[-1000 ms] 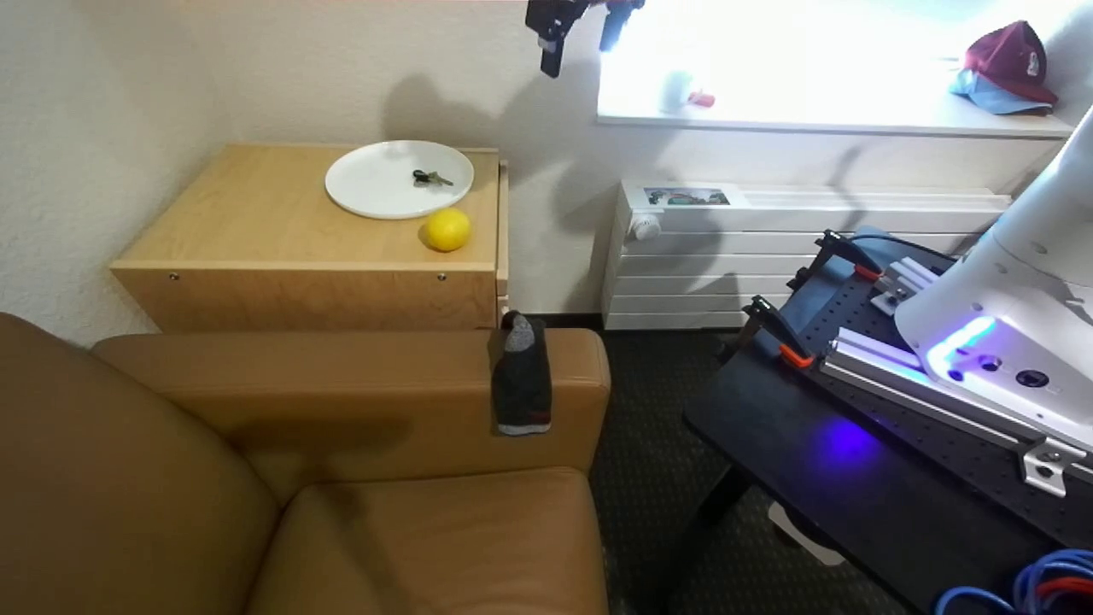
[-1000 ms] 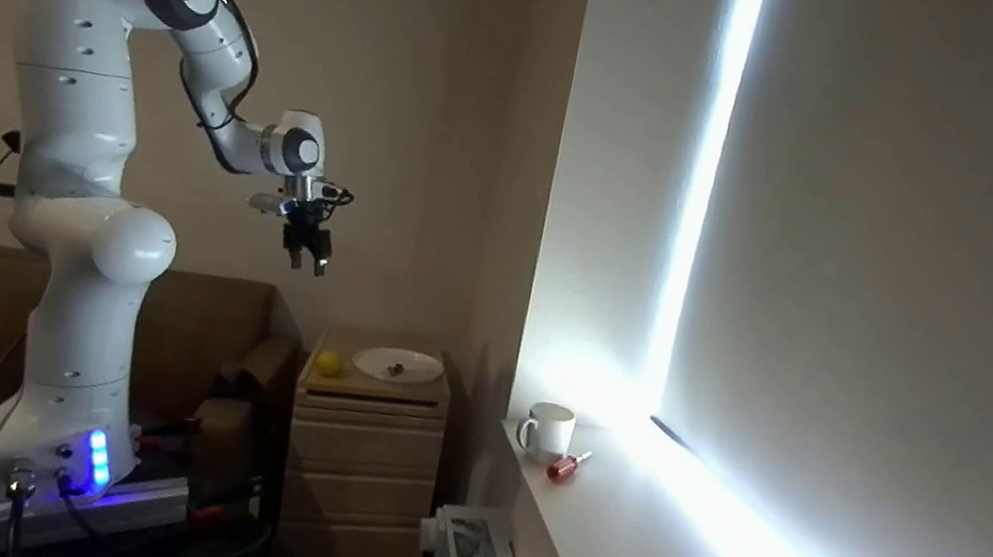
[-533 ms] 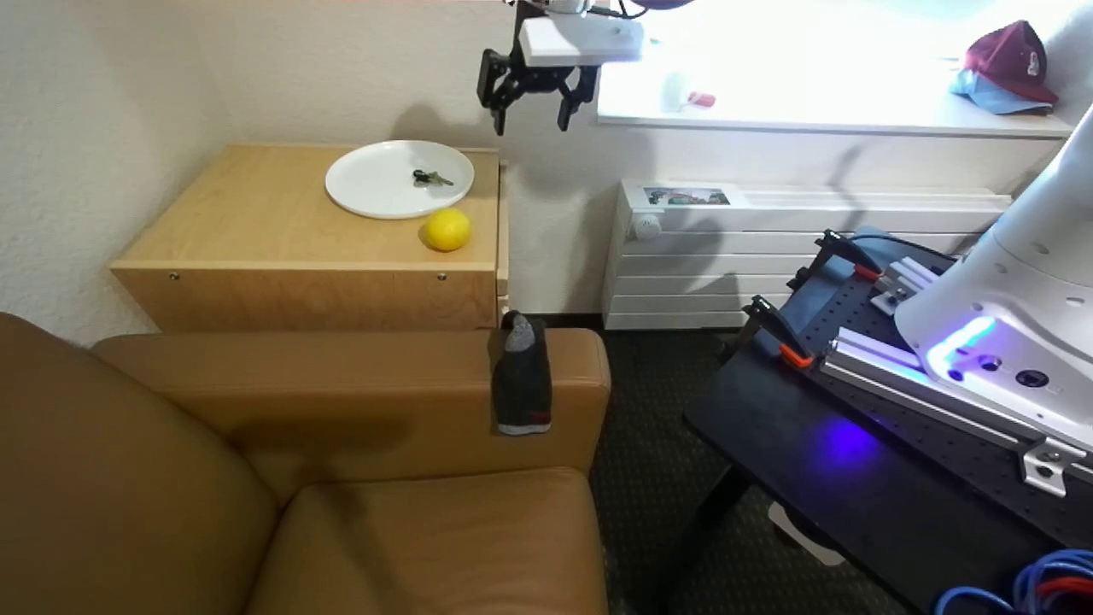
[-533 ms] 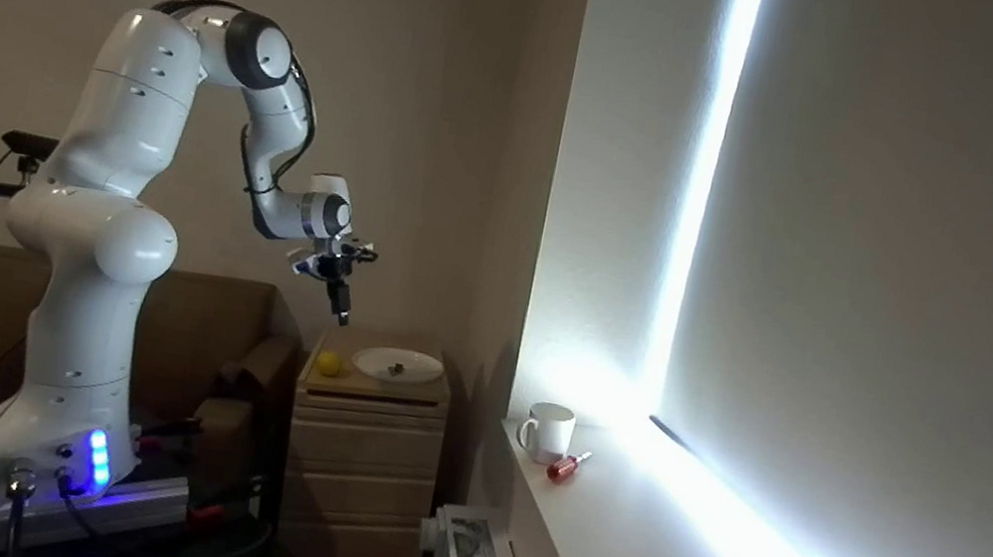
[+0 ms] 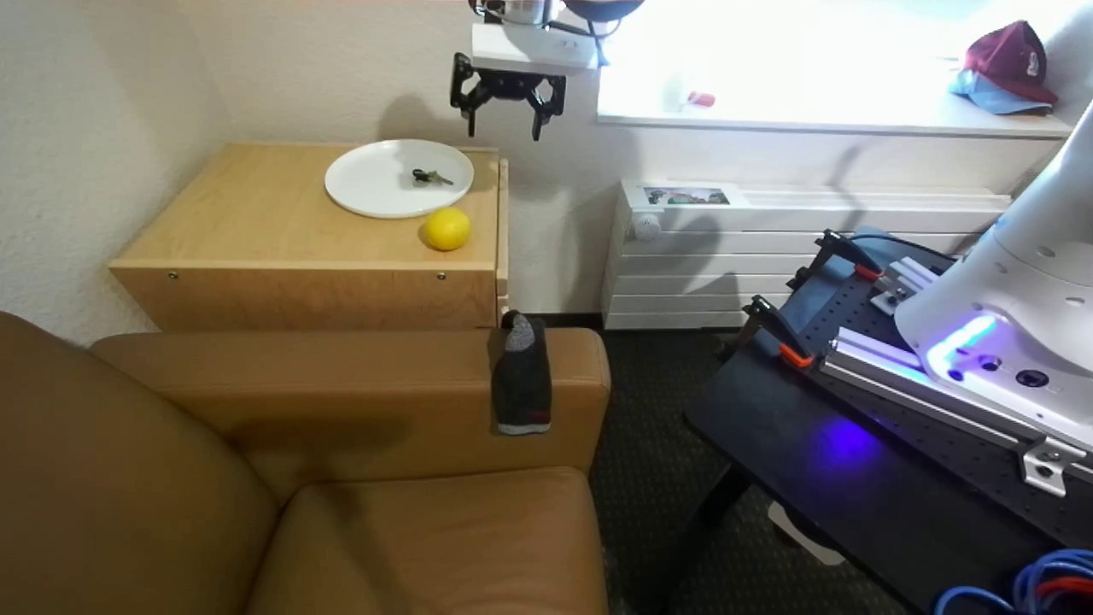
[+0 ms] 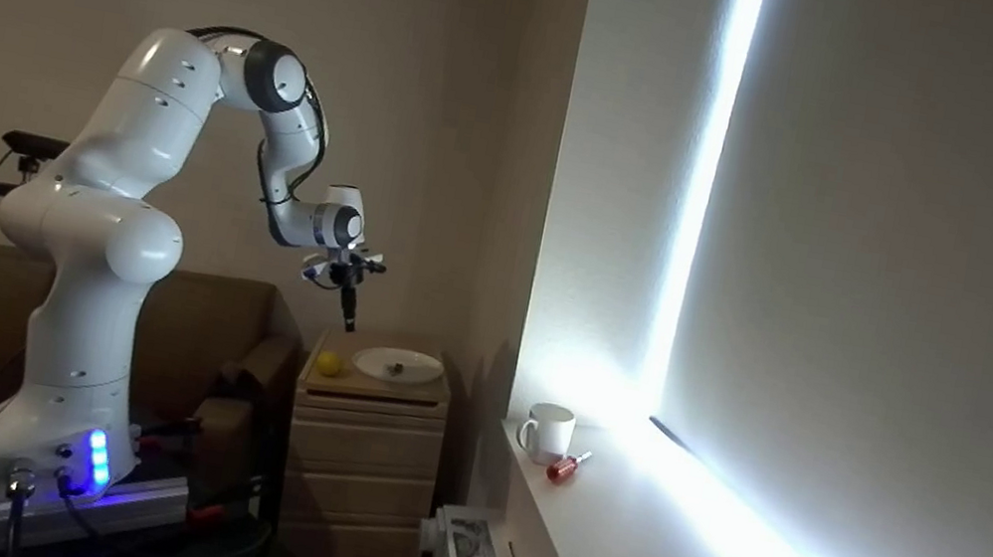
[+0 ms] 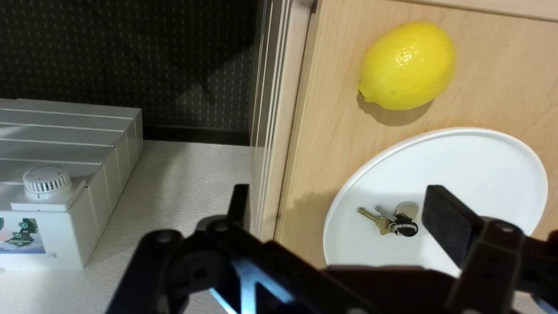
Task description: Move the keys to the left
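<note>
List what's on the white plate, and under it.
On the white plate: only the keys. The lemon sits beside it, on the wooden cabinet. Anything under the plate or directly beneath the keys is covered; can't tell.

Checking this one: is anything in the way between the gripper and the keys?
Nothing visible. The open gripper hangs higher than the plate, and in the wrist view the keys lie uncovered on it. The lemon sits beside the plate, apart from it, and does not block the keys.
</note>
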Robot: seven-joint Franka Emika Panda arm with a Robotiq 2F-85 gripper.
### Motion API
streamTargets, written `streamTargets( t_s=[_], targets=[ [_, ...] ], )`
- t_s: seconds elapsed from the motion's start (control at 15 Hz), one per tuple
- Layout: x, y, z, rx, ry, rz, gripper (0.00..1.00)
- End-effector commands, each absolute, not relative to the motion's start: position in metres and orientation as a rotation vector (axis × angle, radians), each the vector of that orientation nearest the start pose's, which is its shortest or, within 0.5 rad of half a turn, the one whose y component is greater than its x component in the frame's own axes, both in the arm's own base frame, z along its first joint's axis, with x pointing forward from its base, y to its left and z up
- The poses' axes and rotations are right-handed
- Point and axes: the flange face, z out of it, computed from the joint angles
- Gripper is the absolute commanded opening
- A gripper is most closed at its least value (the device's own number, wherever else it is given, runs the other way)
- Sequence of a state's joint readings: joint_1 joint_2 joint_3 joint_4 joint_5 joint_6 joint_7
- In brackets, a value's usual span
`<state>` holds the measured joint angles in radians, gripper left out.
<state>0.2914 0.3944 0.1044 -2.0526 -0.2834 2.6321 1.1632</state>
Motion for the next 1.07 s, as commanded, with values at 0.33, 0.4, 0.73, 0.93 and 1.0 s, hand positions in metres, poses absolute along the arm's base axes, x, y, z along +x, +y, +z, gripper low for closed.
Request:
streamTargets(
  t_s=[0.33, 0.4, 0.73, 0.93, 1.0],
  targets=[
    [0.636, 0.259, 0.235, -2.667, 1.482, -0.244, 1.0],
    [0.646, 0.259, 0.232, -2.617, 1.553, -0.237, 1.0],
    [0.649, 0.256, 0.226, -2.576, 1.599, -0.24, 1.0],
    [0.651, 0.259, 0.21, -2.598, 1.651, -0.27, 1.0],
    [0.659, 0.261, 0.201, -2.509, 1.8, -0.229, 1.0]
  ],
)
